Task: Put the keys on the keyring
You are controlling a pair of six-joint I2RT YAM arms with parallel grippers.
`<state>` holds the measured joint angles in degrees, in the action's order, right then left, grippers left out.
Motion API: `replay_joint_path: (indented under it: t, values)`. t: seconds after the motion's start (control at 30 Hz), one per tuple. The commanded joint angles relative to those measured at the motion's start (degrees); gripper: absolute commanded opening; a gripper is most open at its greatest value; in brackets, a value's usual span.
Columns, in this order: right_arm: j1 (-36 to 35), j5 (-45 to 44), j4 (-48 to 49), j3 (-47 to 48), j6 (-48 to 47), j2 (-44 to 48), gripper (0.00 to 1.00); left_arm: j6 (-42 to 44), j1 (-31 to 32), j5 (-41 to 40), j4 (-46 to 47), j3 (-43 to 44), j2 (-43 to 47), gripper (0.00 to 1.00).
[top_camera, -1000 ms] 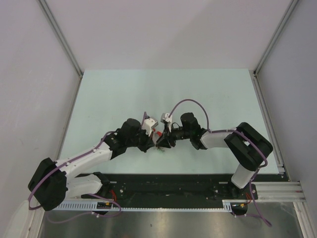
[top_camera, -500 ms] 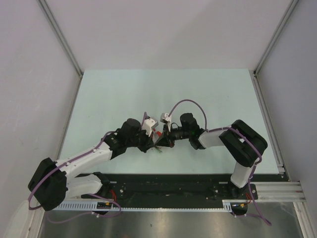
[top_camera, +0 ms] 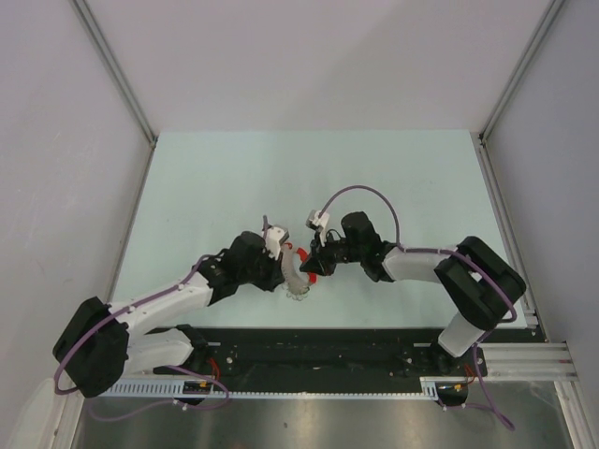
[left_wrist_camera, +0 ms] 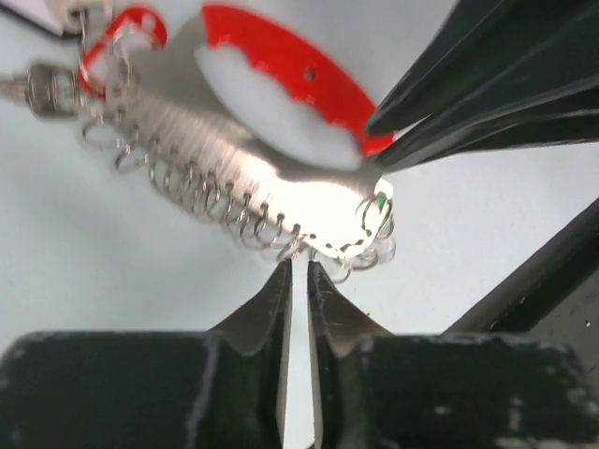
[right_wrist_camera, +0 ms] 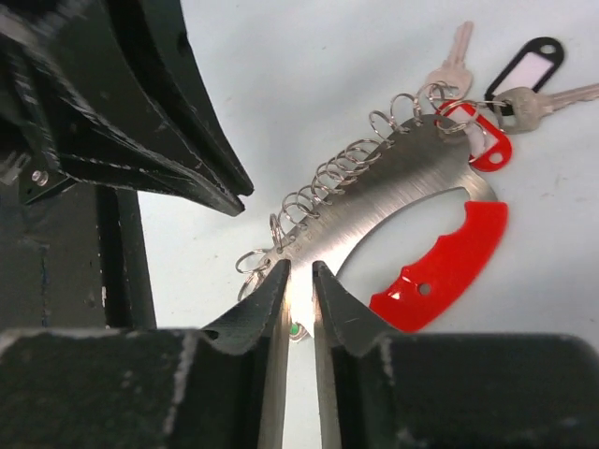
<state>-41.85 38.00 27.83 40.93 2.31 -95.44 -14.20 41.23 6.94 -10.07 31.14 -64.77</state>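
From above, both arms stretched to the middle of the pale table. There the left gripper and the right gripper met tip to tip over the keyring, whose red band lay toward the right and whose grey fan lay toward the left. In the left wrist view, the left fingers stood a thin slit apart. Their tips were just below the row of wire loops along the fan's curved edge, and whether they pinched a loop could not be told. The right gripper's two dark fingers showed at the upper right, converging on the narrow end of the keyring beside a green speck. In the right wrist view, the right fingers stood slightly open over that narrow tip of the metal fan, with the plate showing between them. At the fan's far end sat the keys, a red tag and a black tag. The left gripper's fingers were dark at the upper left.
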Motion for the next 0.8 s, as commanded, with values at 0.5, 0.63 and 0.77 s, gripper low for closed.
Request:
replay_joint_path:
  t: [0.5,0.63,0.77]
  values:
    - [2.91,-25.69,-16.23,-5.68,1.22,20.55,0.63,17.78,1.22,1.59,-23.15,20.09,-14.49,0.50]
    - [3.44,-27.71,-16.76,-6.65,0.42,22.40,0.63,24.38,2.88,1.58,-27.19,24.40,-19.67,0.45]
    - [3.96,-30.26,-16.32,-8.32,0.42,25.47,0.63,30.09,5.43,1.06,-30.36,28.70,-24.94,0.42]
